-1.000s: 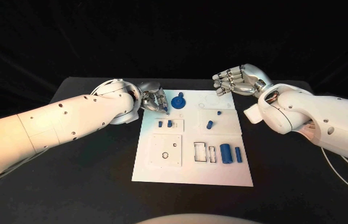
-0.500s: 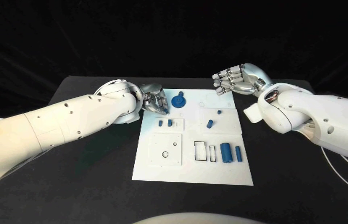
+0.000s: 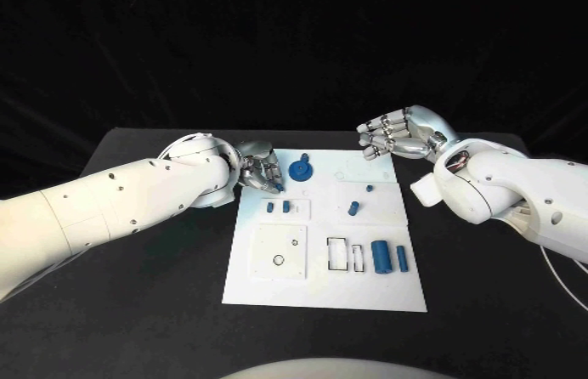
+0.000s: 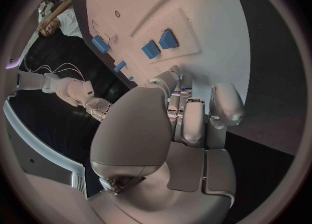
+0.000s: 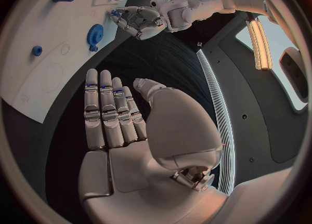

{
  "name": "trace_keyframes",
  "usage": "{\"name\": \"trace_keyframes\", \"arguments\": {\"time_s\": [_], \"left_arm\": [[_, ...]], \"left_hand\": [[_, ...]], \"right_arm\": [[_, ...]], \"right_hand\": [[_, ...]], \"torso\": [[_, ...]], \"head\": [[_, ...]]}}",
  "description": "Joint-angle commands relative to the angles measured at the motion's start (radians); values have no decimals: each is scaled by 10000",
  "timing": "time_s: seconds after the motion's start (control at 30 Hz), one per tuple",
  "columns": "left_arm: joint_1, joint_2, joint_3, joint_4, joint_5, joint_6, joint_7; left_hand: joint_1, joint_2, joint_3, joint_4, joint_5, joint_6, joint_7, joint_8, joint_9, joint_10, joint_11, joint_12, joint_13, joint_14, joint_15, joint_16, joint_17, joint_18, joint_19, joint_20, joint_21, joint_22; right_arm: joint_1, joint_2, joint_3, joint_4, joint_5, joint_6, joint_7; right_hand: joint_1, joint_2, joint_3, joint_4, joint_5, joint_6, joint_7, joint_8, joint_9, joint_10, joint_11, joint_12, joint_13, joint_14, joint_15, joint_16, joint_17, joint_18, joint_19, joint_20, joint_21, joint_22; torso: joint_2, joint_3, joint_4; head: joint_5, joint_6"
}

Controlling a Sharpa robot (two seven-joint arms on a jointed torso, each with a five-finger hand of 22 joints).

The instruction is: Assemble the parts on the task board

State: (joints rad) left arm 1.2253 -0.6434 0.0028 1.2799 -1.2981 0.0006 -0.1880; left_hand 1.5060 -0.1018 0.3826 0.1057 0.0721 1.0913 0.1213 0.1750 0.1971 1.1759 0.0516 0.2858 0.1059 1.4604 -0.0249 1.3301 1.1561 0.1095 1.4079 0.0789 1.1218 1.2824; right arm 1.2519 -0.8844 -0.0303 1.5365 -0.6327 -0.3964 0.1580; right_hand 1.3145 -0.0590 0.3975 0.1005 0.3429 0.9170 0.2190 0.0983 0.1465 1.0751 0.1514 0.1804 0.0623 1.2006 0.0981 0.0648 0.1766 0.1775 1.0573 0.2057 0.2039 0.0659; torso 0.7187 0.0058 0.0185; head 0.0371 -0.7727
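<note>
The white task board (image 3: 321, 290) lies in the middle of the table. A blue gear (image 3: 302, 172) sits near its far left corner, with a small peg (image 3: 304, 156) beyond it. My left hand (image 3: 257, 175) hovers over that corner beside the gear (image 5: 94, 34), fingers curled down toward the board (image 4: 215, 21). A speck of blue shows at its fingertips (image 5: 116, 12); whether it is a pinched part I cannot tell. My right hand (image 3: 402, 137) is raised past the far right corner. It (image 5: 111, 115) holds nothing, and its fingers are partly curled.
Short blue pegs (image 3: 278, 208) stand in the board's left middle, two more (image 3: 354, 208) to their right. Two blue cylinders (image 3: 391, 257) lie at the right beside outlined slots (image 3: 344, 256). Black table (image 3: 147, 311) surrounds the board.
</note>
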Motion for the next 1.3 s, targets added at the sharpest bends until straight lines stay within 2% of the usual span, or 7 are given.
{"name": "trace_keyframes", "arguments": {"time_s": [0.03,1.3], "left_arm": [[-16,50,-12,1,28,234,54],[-13,177,-34,-37,162,266,134]], "left_hand": [[-51,-28,46,0,49,59,5,69,13,49,11,-49,9,57,17,28,-8,-166,53,20,42,7],[-198,-127,92,-16,39,-62,39,-70,-18,-49,68,-199,34,-8,58,-40,-155,-131,-59,47,-148,-65]], "right_arm": [[-5,16,0,19,-98,149,-38],[-7,84,-10,-76,-97,250,-137]], "right_hand": [[-137,0,-21,-57,55,-28,45,-34,-17,4,37,-62,-12,34,34,-27,-10,61,83,-2,-50,-8],[-186,-8,-30,-68,50,-73,81,-101,-40,-55,75,-136,-11,-38,72,-36,-144,53,66,29,-170,-15]], "torso": [[0,-2,6],[3,-1,8]], "head": [[-19,-6],[-75,-107]]}}
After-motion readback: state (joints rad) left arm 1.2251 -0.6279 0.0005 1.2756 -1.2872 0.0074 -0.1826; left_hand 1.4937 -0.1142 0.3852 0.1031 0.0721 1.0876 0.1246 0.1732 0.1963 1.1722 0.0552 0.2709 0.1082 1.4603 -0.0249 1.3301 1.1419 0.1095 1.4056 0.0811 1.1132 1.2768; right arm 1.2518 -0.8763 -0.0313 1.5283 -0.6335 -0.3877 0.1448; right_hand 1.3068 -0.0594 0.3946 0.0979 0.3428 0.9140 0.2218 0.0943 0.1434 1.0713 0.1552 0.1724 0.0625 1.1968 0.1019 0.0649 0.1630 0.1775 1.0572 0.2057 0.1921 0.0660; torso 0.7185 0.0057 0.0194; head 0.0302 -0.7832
